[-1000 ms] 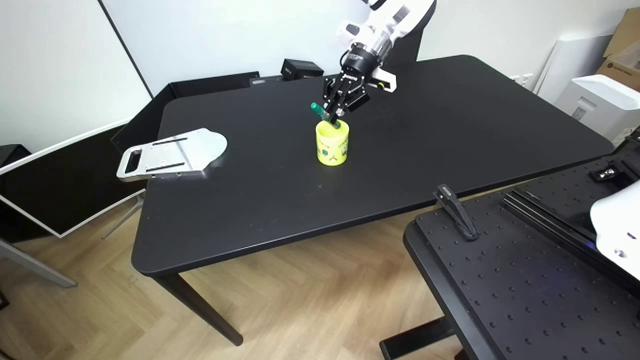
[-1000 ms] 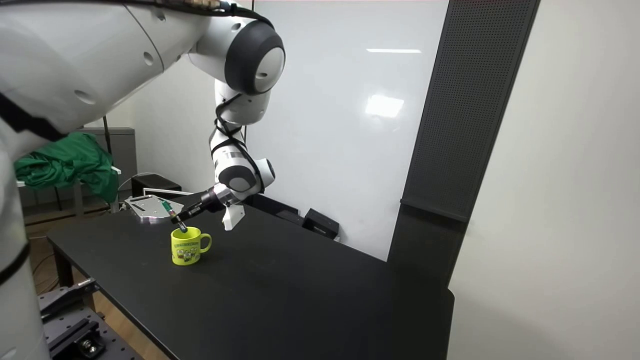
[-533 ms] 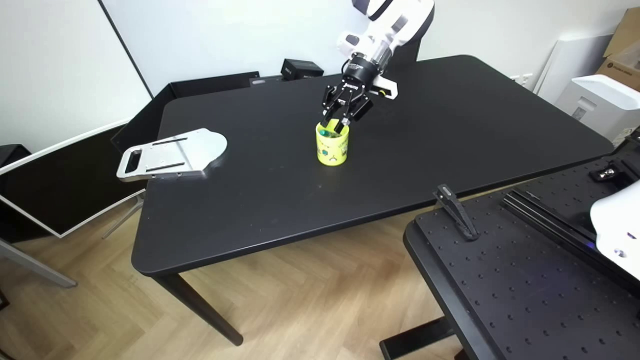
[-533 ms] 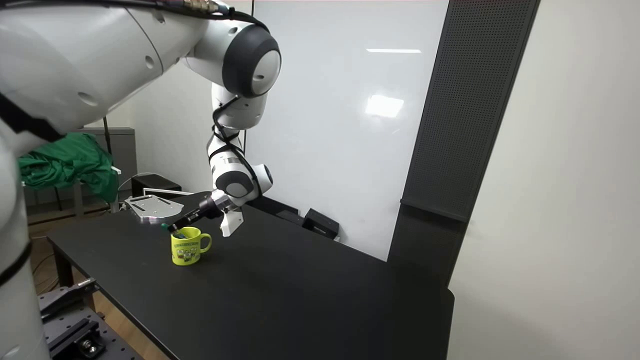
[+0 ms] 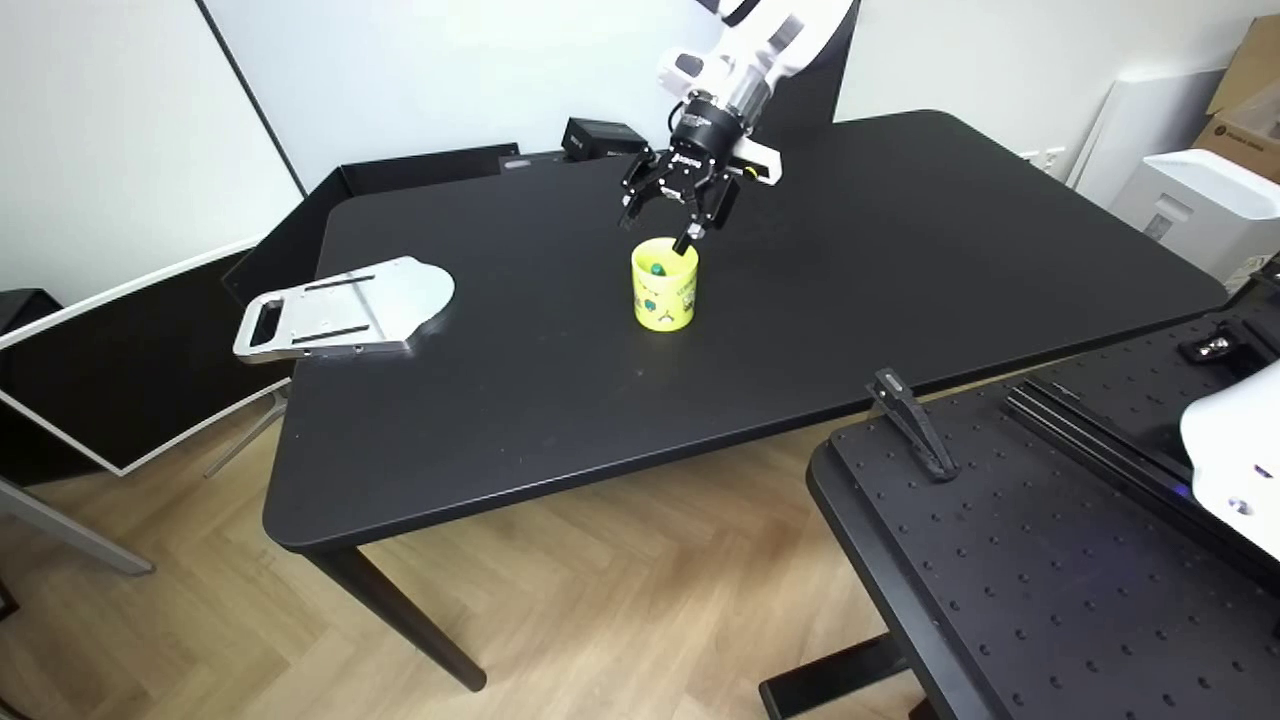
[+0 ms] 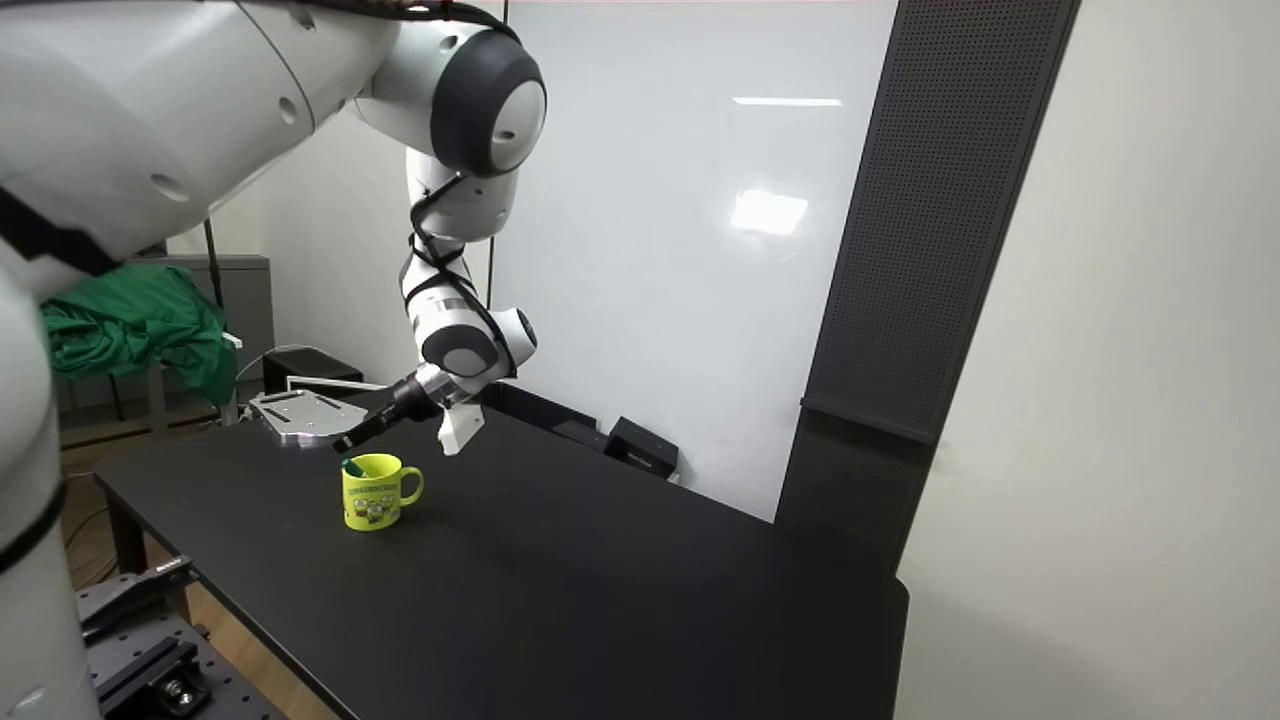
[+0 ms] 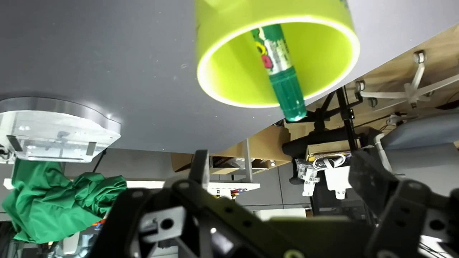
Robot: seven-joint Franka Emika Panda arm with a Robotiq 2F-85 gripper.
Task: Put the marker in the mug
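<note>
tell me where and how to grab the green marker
Probably pinch the green marker across its upper end, from above and opposite the handle of the yellow mug: it leans that way, and in the wrist view that end pokes past the rim while the rest sits inside.

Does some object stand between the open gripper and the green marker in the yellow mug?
Nothing visible does: in the wrist view, the green marker leans in the yellow mug, one end sticking out toward the open gripper.
</note>
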